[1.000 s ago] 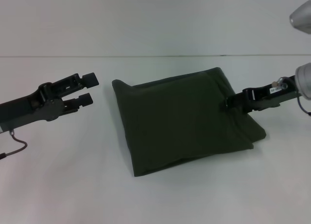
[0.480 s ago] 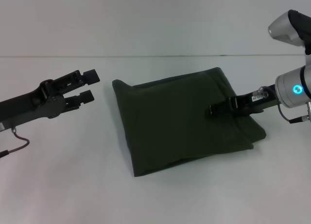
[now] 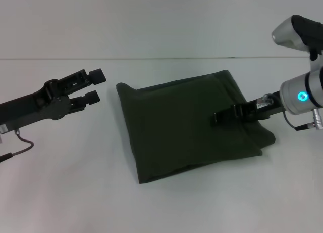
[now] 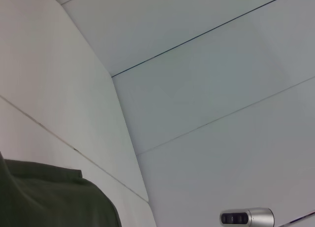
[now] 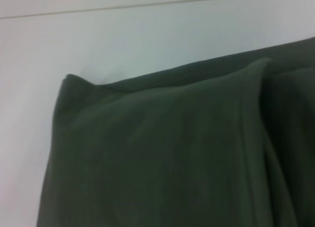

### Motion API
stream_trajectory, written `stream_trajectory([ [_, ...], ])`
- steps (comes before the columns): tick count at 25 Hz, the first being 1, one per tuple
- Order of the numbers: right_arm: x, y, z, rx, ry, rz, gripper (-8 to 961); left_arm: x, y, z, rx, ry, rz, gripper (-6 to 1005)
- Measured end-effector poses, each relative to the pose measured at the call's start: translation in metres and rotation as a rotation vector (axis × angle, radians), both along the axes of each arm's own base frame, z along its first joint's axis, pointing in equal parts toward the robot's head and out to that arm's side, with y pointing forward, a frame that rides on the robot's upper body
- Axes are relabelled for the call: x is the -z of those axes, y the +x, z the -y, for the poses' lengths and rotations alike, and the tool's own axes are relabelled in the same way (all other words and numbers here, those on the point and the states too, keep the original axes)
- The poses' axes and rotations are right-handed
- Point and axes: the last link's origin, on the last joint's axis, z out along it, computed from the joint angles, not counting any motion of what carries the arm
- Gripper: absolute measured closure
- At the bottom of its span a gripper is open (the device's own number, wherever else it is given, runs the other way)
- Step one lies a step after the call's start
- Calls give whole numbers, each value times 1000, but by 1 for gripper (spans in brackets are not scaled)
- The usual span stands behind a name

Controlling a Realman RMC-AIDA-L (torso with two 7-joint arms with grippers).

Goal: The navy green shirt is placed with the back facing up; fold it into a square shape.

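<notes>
Reaching in from the robot's right, the black right gripper [image 3: 218, 120] lies low over the right half of the large dark olive-green cotton shirt [image 3: 189, 124], its tip on or just above the cloth; whether its fingers are spread or pressed together cannot be told from any view, as they show only as a dark shape against the dark fabric. On the other side, the black left gripper [image 3: 94, 86] hovers above the bare white table [image 3: 65, 182], just beside the shirt's left edge and apart from it, with its two fingers spread and nothing between them. The shirt lies folded into a roughly four-sided, slightly skewed bundle near the middle of the table, its plain side up, with layered edges stepping out along the lower right corner. Seen from the right wrist, the green cloth [image 5: 162, 158] fills most of the frame, showing a stitched hem line and a rounded folded corner against the white surface. Seen from the left wrist, one corner of the shirt [image 4: 49, 197] shows beneath pale wall panels.
</notes>
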Motion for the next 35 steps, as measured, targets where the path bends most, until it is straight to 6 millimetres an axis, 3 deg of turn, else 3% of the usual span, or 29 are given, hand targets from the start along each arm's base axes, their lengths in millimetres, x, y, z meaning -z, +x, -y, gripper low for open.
stream_trajectory([
  [35, 5, -7, 0, -28, -15, 4, 124, 1, 0, -8, -22, 17, -12, 50],
])
